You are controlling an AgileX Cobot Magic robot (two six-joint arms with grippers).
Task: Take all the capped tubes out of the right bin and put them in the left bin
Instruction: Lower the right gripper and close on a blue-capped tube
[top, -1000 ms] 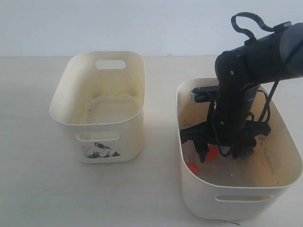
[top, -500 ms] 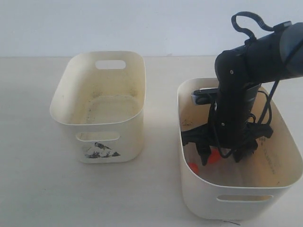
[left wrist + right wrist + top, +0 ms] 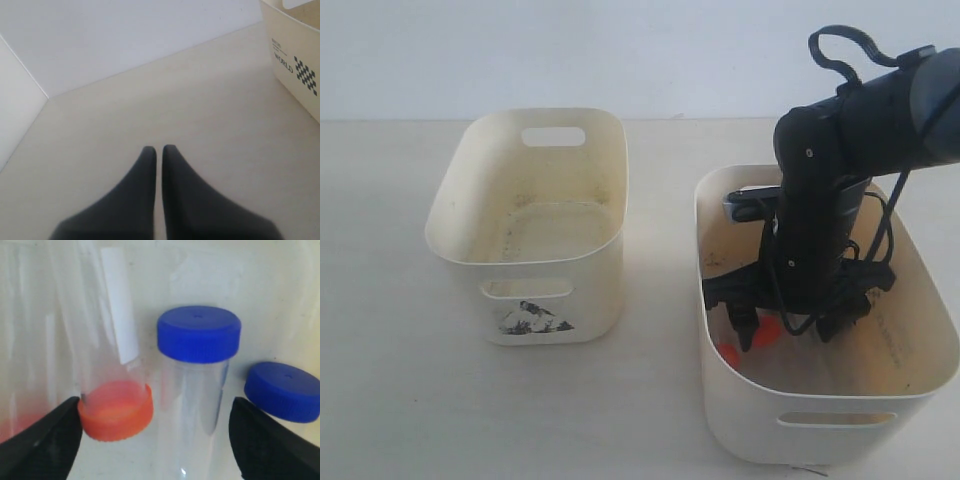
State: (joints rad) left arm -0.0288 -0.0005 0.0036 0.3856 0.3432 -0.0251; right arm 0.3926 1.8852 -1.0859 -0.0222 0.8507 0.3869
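My right gripper (image 3: 790, 328) is down inside the right bin (image 3: 750, 425), open. In the right wrist view its gripper (image 3: 155, 445) straddles two tubes lying flat: an orange-capped tube (image 3: 116, 410) beside one finger (image 3: 45, 445) and a blue-capped tube (image 3: 198, 335) in the middle. A second blue cap (image 3: 285, 390) stands outside the other finger. Two orange caps (image 3: 767, 330) (image 3: 728, 352) show in the exterior view; the arm hides the blue ones there. The left bin (image 3: 600, 290), with its black sticker (image 3: 532, 318), holds no tubes. My left gripper (image 3: 159, 150) is shut on nothing, over bare table.
A cream bin wall with a black checker print (image 3: 295, 60) sits at the edge of the left wrist view. The right arm's cables (image 3: 880, 250) hang inside the right bin. A narrow strip of table (image 3: 660, 300) separates the bins.
The right gripper has shifted slightly sideways in the right bin around the tubes. Its jaws stay apart. The bins have not moved.
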